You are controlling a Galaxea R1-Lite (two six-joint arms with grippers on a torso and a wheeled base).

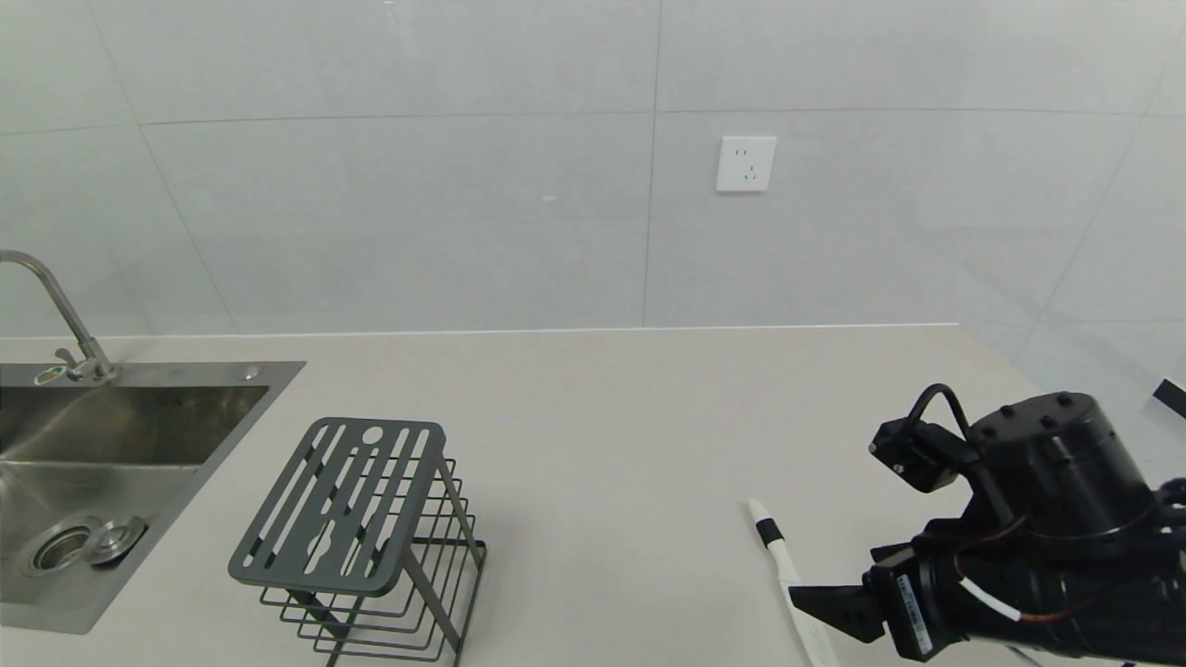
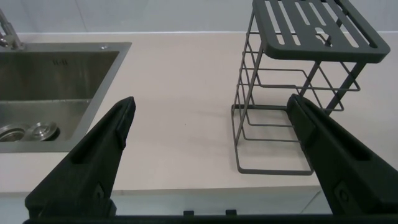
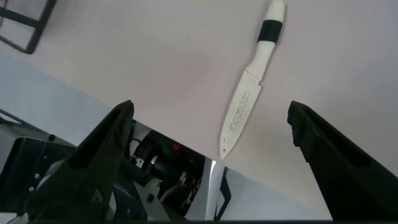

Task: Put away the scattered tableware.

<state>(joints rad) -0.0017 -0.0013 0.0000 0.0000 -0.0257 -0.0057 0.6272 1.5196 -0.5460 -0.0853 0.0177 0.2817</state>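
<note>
Near the counter's (image 1: 602, 417) front edge the white knife (image 3: 249, 99) lies loose, not yet in the slotted rack (image 1: 338, 500). Right gripper (image 3: 208, 109) hovers over it, fingers apart; left gripper (image 2: 211, 102) likewise spread.

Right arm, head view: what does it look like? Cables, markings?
The right arm is matte black, with a round bolted joint cap, a small boxy module fed by a looping black cable, thin white and reddish wires, and a white printed label. Its pincer has flat, tapering black fingers.

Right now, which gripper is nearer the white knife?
Right. The right gripper hangs open above the knife; the left gripper is away, facing the rack beside the sink.
</note>
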